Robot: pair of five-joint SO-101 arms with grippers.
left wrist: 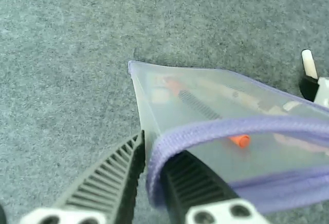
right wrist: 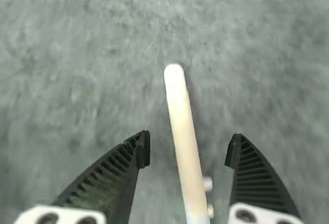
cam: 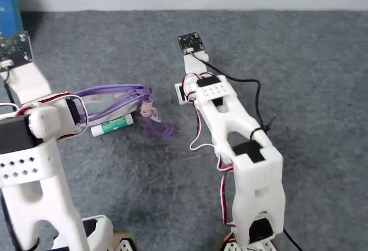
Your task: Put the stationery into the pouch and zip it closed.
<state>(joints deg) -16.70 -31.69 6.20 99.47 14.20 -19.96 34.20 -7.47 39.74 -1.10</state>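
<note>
The translucent pouch (cam: 114, 102) with purple zip trim is held up off the grey carpet, its mouth gaping. My left gripper (left wrist: 151, 183) is shut on the pouch's (left wrist: 205, 116) trimmed end; in the high view it sits at the pouch's left end (cam: 80, 111). Inside the pouch lie several pieces, one with an orange tip (left wrist: 240, 141). A green-and-white glue stick (cam: 112, 125) lies on the carpet just under the pouch. My right gripper (right wrist: 187, 149) is open low over the carpet, with a cream pen (right wrist: 180, 121) between its fingers and touching neither.
A purple cord (cam: 160, 128) trails from the pouch's zip end onto the carpet, between the two arms. A black cable (cam: 253, 90) runs along the right arm. The carpet (cam: 299, 55) stretches away to the right and back.
</note>
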